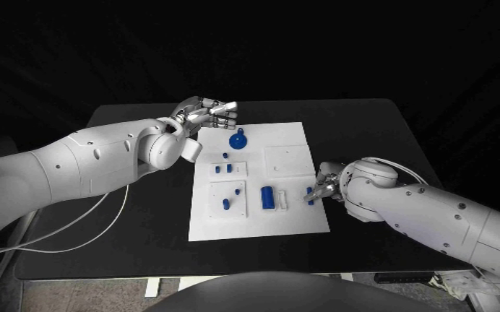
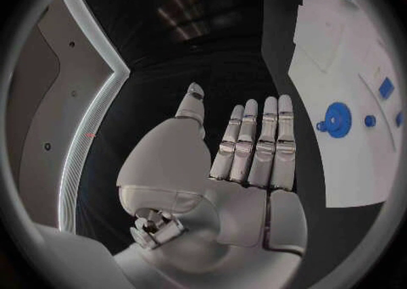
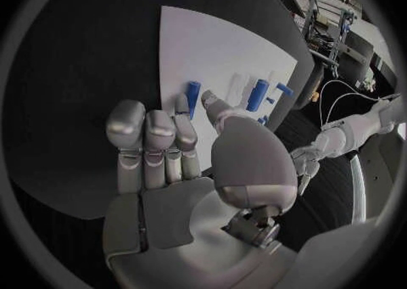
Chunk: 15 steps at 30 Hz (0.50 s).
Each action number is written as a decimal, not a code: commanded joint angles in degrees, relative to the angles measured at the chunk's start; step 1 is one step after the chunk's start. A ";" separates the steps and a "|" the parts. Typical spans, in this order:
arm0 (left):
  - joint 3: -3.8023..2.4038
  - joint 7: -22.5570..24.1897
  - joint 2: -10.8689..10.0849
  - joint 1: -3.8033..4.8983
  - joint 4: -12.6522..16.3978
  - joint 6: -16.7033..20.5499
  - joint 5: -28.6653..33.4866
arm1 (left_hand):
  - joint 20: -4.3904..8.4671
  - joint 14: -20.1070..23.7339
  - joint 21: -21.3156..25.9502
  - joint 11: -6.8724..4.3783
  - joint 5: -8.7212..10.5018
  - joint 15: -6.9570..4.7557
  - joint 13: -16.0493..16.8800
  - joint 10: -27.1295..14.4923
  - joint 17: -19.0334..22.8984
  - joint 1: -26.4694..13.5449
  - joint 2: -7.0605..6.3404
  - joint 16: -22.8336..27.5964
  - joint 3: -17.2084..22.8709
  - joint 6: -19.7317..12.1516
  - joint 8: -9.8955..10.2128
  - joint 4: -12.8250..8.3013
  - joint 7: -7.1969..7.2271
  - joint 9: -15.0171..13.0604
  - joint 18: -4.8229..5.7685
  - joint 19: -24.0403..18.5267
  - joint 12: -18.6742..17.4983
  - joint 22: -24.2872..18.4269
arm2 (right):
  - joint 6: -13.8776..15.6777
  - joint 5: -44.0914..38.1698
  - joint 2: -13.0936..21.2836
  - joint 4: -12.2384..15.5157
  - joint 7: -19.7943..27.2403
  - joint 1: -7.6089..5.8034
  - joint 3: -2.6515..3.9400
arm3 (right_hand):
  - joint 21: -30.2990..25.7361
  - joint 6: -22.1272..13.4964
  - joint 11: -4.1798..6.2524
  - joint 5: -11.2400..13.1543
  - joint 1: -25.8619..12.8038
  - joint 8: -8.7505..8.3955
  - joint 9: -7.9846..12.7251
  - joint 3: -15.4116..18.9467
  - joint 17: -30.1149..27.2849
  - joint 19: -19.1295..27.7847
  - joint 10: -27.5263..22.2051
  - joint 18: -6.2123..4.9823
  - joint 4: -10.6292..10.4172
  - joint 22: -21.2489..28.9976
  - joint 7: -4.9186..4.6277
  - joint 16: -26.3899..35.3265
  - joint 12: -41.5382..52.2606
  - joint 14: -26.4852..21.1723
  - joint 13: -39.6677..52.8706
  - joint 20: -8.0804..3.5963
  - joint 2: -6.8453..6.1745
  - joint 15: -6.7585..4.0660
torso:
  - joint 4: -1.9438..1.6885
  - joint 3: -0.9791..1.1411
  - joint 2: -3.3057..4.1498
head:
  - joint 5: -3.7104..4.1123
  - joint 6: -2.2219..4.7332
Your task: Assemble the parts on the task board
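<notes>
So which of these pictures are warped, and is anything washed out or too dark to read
Head view: straight lines, but the board glares white against the black table, with darkness beyond it. Left wrist view: fisheye, the board's edge bows beside the left hand. Right wrist view: same circular warp round the right hand.

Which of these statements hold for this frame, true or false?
1. The left hand holds a blue part. False: its fingers are straight and it holds nothing.
2. The blue gear lies on the white board. True.
3. The right hand is at the board's right edge, fingertips at a small blue peg. True.
4. The blue gear lies off the board on the black table. False: it is on the board.
</notes>
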<state>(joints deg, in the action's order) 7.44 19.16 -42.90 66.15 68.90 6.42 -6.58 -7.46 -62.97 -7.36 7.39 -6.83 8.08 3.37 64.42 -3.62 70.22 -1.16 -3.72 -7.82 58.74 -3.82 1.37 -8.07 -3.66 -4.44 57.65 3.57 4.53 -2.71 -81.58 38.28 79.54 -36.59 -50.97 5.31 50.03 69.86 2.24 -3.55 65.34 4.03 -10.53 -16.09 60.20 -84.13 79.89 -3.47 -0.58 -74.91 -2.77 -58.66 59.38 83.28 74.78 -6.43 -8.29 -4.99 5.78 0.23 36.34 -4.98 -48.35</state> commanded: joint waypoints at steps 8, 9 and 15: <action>-0.06 0.11 0.13 -0.01 -1.17 -0.47 0.37 | -0.02 0.61 -0.09 0.19 -0.05 0.18 -0.01 -0.07 0.02 -0.33 0.21 0.25 0.27 0.02 0.09 -0.05 -0.13 -0.08 0.28 -0.29 -0.06 -0.14 | 0.44 -10.24 -1.73 -1.61 -0.30 1.25 -1.57 | -0.03 -2.55 -0.68 0.50 2.21 -0.43 1.79 -3.55 -0.13 -1.92 -0.44 0.30 3.81 -6.23 -0.71 0.28 -0.92 -0.03 -0.36 0.44 -0.10 0.32 | 0.02 -0.01 0.00 | -0.31 -0.14; -0.06 0.07 0.09 -0.01 -1.33 -0.49 0.37 | -0.04 0.65 -0.09 0.18 -0.06 0.19 -0.01 -0.08 0.02 -0.38 0.25 0.24 0.27 0.01 0.10 -0.02 -0.11 -0.07 0.27 -0.31 -0.06 -0.14 | 0.44 -10.79 -1.98 -1.97 -0.35 1.30 -1.78 | -0.10 -2.84 -0.76 0.49 2.05 -0.44 2.31 -3.81 -0.12 -1.89 -0.54 0.20 4.16 -6.23 -0.82 0.31 -1.01 -0.04 -0.42 0.52 -0.07 0.37 | 0.02 -0.03 -0.04 | -0.20 -0.09; -0.06 -0.24 0.02 0.00 -1.66 -0.75 0.37 | -0.08 0.71 -0.08 0.18 0.00 0.21 -0.01 -0.12 0.02 -0.45 0.17 0.25 0.26 -0.01 0.10 0.00 -0.14 -0.08 0.24 -0.36 -0.06 -0.13 | 0.37 -12.06 -2.92 -3.64 -0.45 1.53 -2.40 | -0.26 -3.84 -1.01 -2.47 2.45 -0.43 4.16 -6.31 -0.19 -1.89 -0.93 -0.04 8.05 -6.22 -1.29 0.55 -1.13 -0.06 -0.55 0.72 1.55 0.52 | -0.08 -0.03 0.01 | -0.38 -0.10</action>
<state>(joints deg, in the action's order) 7.43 18.92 -42.94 66.15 67.20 6.36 -6.55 -7.46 -62.74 -7.36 7.39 -6.83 8.31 3.37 64.42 -3.62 70.22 -1.16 -3.72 -7.82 58.74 -3.82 1.37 -8.07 -3.66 -4.44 57.64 3.57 4.48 -0.55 -90.35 35.30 77.31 -36.02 -50.56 3.82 50.03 66.77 1.31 -5.21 66.95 3.64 -49.75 -22.06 60.06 -83.95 79.10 -3.47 6.87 -74.91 -3.53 -58.42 58.47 83.18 74.29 -6.19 -8.28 -4.89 5.77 0.20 36.33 -5.22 -48.44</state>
